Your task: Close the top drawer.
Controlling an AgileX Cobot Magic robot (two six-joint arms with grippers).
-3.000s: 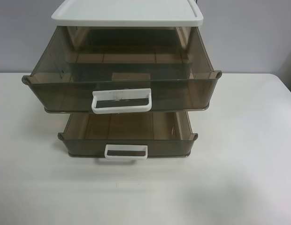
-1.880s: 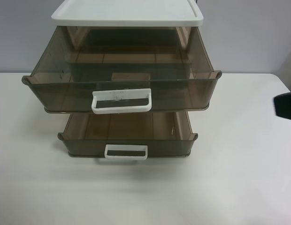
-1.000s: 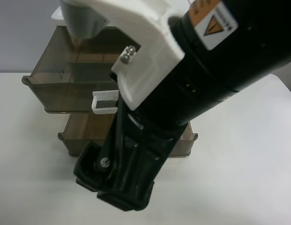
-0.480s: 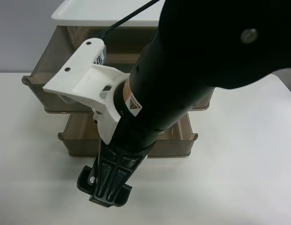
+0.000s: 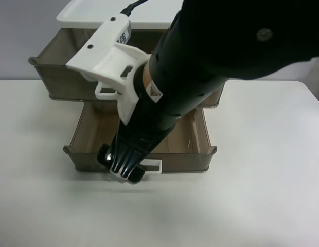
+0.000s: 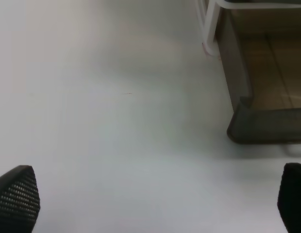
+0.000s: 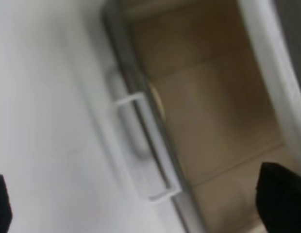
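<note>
Probably light, stiff and slick, the top drawer (image 5: 54,77) sits partly out under the lid (image 5: 82,15), upper left; push its front near the handle (image 5: 104,93). The right end effector (image 7: 141,201) and left end effector (image 6: 155,194) are spread, empty.

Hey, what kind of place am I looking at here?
Probably a robot test bench in a lab rather than a home: a plain white table, a plastic drawer unit set on it, a black robot arm reaching over it, and a blank grey wall behind.
</note>
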